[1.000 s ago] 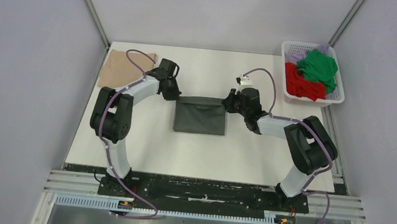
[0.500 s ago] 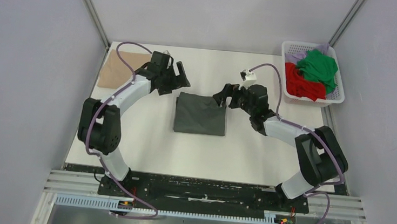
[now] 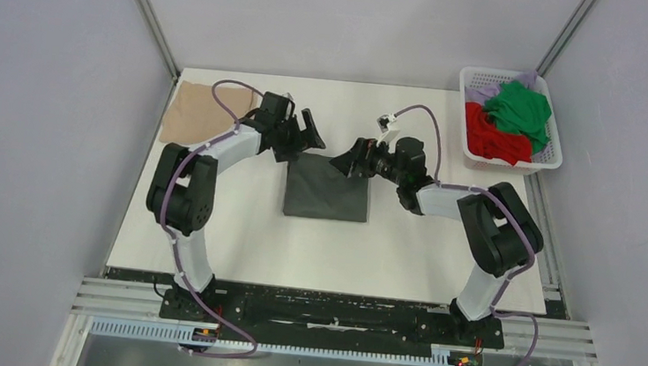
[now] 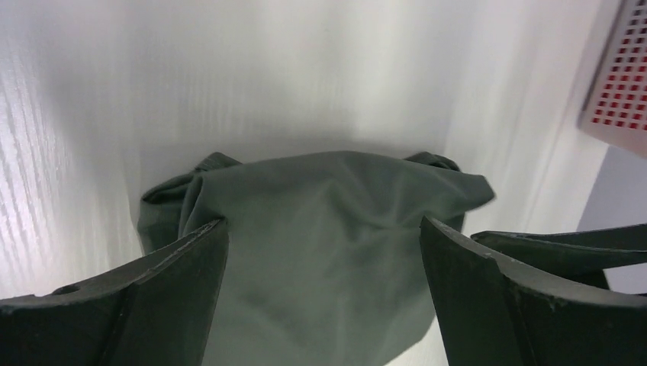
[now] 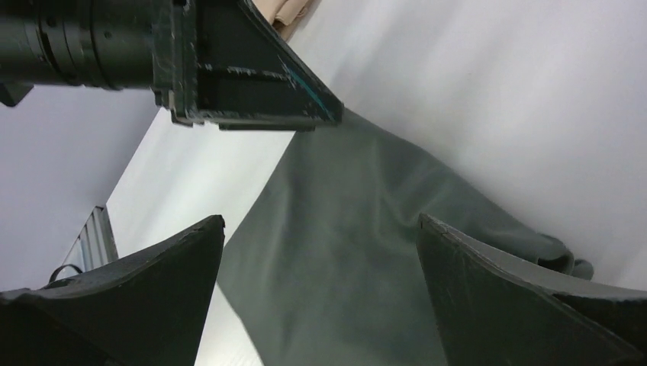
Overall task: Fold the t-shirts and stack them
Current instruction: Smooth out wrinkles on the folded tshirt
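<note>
A dark grey t-shirt [image 3: 327, 189] lies folded into a rectangle in the middle of the white table [image 3: 323, 254]. My left gripper [image 3: 309, 136] hovers open over its far left corner, the cloth [image 4: 320, 252] showing between the spread fingers [image 4: 175, 290]. My right gripper [image 3: 346, 160] hangs open over the far right corner, with the shirt [image 5: 343, 252] below its fingers [image 5: 488, 290] and nothing gripped. A beige folded t-shirt [image 3: 196, 112] rests at the far left of the table. Red [image 3: 489, 135] and green [image 3: 520, 108] t-shirts sit crumpled in a basket.
A white mesh basket [image 3: 549, 158] stands at the far right corner, also holding a lilac garment [image 3: 486, 91]. Grey walls enclose the table on three sides. In the right wrist view the left gripper's body [image 5: 229, 84] hangs close above the shirt.
Both grippers have opened and let go of the grey shirt's far edge, which now lies flat. They lifted and then drew closer together over the far corners.
</note>
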